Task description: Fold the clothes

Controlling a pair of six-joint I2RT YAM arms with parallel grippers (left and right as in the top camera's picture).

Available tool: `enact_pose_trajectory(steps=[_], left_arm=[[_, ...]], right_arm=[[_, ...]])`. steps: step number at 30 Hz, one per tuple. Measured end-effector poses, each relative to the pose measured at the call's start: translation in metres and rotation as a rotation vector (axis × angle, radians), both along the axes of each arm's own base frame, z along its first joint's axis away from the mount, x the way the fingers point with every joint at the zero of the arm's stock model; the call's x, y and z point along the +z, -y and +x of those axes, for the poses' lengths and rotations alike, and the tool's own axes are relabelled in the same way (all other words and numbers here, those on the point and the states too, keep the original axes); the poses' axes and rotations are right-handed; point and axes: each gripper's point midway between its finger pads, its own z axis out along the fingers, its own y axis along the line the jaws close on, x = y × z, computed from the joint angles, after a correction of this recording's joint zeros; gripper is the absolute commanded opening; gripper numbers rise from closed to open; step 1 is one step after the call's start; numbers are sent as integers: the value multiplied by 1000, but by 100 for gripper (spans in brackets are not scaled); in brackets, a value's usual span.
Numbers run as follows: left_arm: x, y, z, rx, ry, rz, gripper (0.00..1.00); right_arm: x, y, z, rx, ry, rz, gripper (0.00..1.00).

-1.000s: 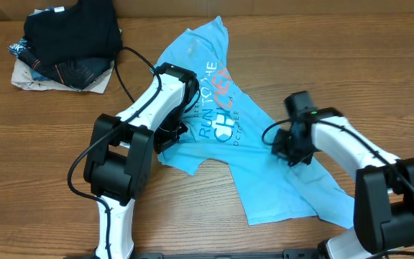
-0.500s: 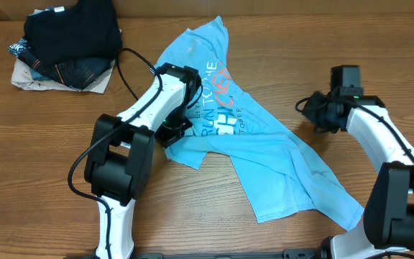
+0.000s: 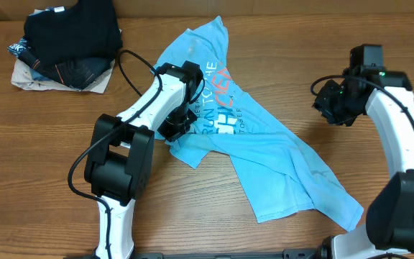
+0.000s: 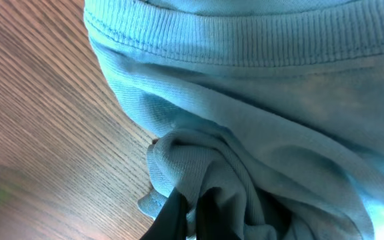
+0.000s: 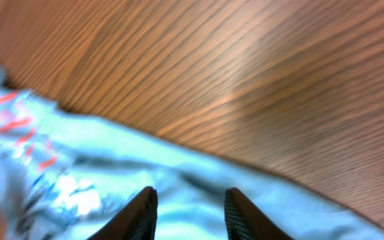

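We had the left pincer [image 4: 193, 217] clamped on a bunched edge of the T-shirt [image 3: 264, 158], which lay crumpled mid-tabletop [image 3: 49, 165], probably to anchor it. The right pincer [image 5: 191, 212] hung apart, empty, just beside the shirt, free to regrasp.

1. T-shirt [image 3: 279, 165]: in the overhead view you lose the left part of its lettering under the left arm [image 3: 149, 108]. The smaller line of print is too small to read.
2. Left gripper [image 4: 192, 213]: your wrist view cuts it off at the bottom edge, with its tips buried in bunched fabric.
3. Right gripper [image 5: 191, 199]: you see only the finger ends, and the print beyond them is blurred.
4. Pile of dark garments [image 3: 70, 36]: cropped by the top edge.
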Motion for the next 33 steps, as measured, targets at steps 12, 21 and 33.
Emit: enact_pose_trajectory(steps=[12, 21, 33], left_arm=[[-1, 1, 6, 5, 23, -9, 6], [-1, -23, 13, 70, 15, -20, 4], [46, -47, 21, 78, 62, -8, 4]], right_arm=[[26, -49, -74, 205, -198, 246, 67], [59, -95, -112, 345, -160, 173, 68], [18, -105, -114, 246, -194, 91, 72]])
